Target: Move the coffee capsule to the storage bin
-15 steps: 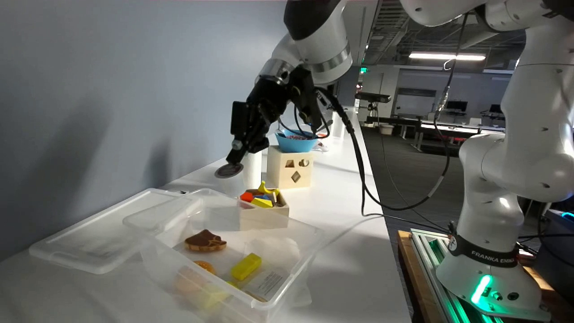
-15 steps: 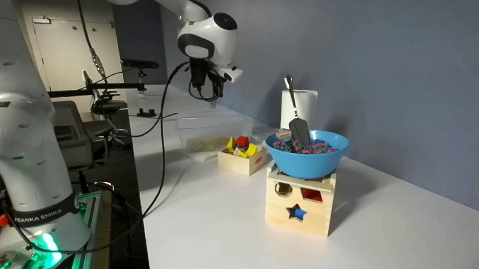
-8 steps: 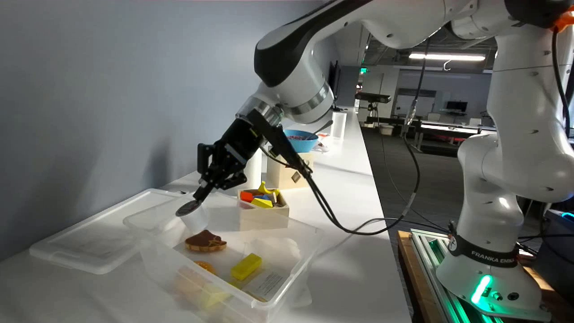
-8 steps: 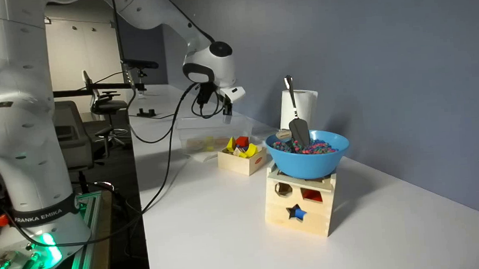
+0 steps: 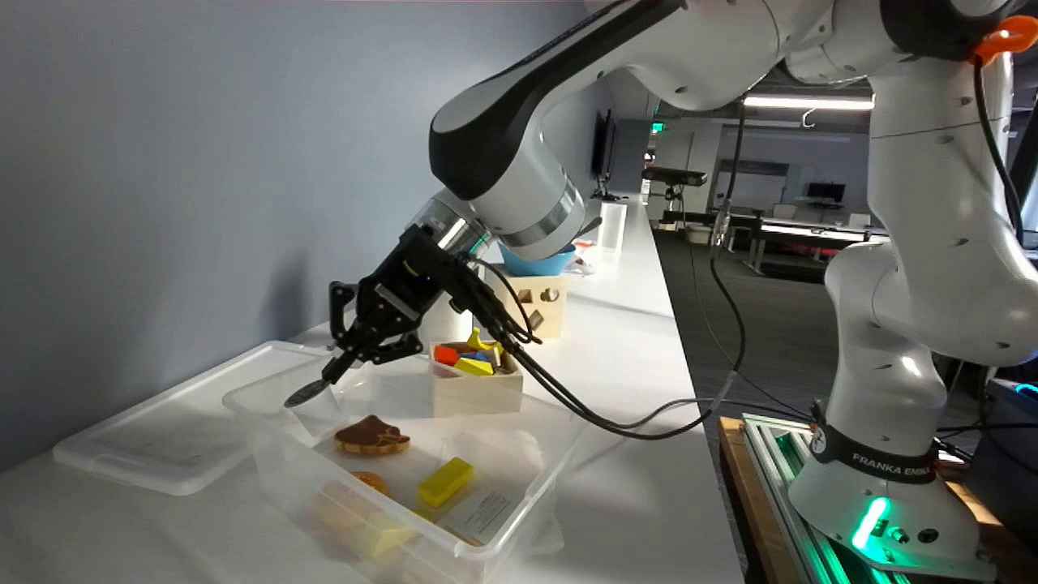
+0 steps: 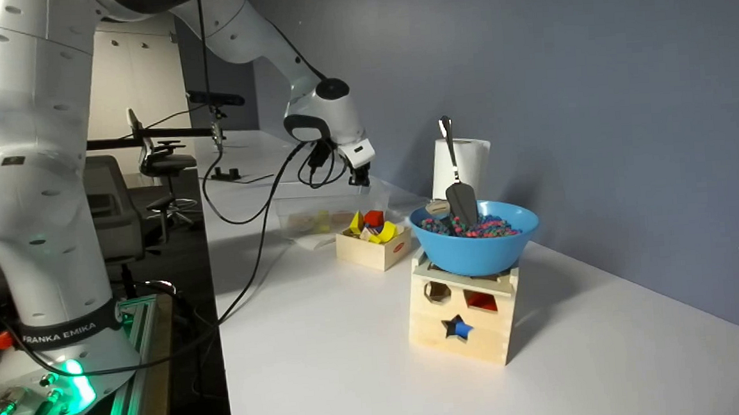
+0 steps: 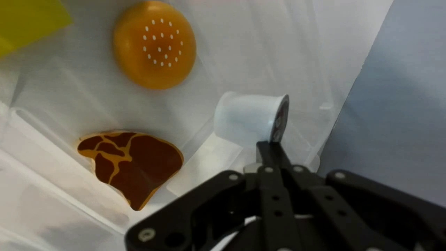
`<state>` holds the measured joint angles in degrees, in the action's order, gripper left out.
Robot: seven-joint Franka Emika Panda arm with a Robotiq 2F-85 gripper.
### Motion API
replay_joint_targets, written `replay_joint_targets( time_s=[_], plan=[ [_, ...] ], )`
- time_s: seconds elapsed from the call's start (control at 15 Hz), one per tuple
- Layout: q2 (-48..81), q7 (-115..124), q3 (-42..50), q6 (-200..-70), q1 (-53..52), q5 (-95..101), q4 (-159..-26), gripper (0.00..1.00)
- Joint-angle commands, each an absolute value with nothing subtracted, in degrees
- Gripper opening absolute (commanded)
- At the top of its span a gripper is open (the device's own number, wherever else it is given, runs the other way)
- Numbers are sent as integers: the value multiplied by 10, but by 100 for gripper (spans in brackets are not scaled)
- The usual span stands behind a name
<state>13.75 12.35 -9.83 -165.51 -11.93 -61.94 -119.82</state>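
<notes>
Over one end of the wide, clear plastic storage bin (image 5: 495, 448) hangs the small coffee capsule (image 7: 240, 116), a white, tapered cup with a flat, dark, round top whose printing is too blurred to read. It is at the very tip of the black gripper (image 7: 270, 148), which is clenched on the edge of that top; the white body sticks out beyond. In an exterior view the capsule (image 5: 306, 393) is below the gripper, tilted, dark top upward; whether its base dips under the bin's rim cannot be told. Near it, on the bin's floor, lie a brown, steak-shaped piece (image 7: 143, 164) and an orange, round bun (image 7: 155, 45) dotted with white; an oblong yellow block (image 5: 445, 482) lies farther off. Just beside the bin, a flat, translucent plastic lid (image 5: 178, 430) rests on the white tabletop (image 5: 649, 478). Near the bin stands a pale wooden box (image 6: 359, 252) of coloured blocks (image 6: 388, 232).
</notes>
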Motion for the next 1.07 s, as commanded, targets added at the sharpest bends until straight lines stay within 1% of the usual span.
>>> replay_joint_targets(
  time_s=[0.0,0.07,0.13,0.4,0.53,0.73,0.8,0.87,0.93,1.0],
  plan=[
    [154,126,-106,-1678,-124,-638,-1175,26],
    [153,120,-108,-1687,-124,-637,-1176,27],
    [148,115,-109,-1694,-123,-636,-1179,32],
    [118,88,-104,-1713,-124,-598,-1207,60],
    [93,103,-89,-1700,-126,-532,-1239,75],
    [19,161,-14,-1623,-162,-374,-1311,95],
    [-9,169,4,-1592,-168,-327,-1328,99],
    [-35,175,17,-1561,-170,-280,-1339,100],
    [-62,180,13,-1523,-160,-234,-1341,100],
    [-88,171,-22,-1483,-122,-204,-1338,100]
  ],
)
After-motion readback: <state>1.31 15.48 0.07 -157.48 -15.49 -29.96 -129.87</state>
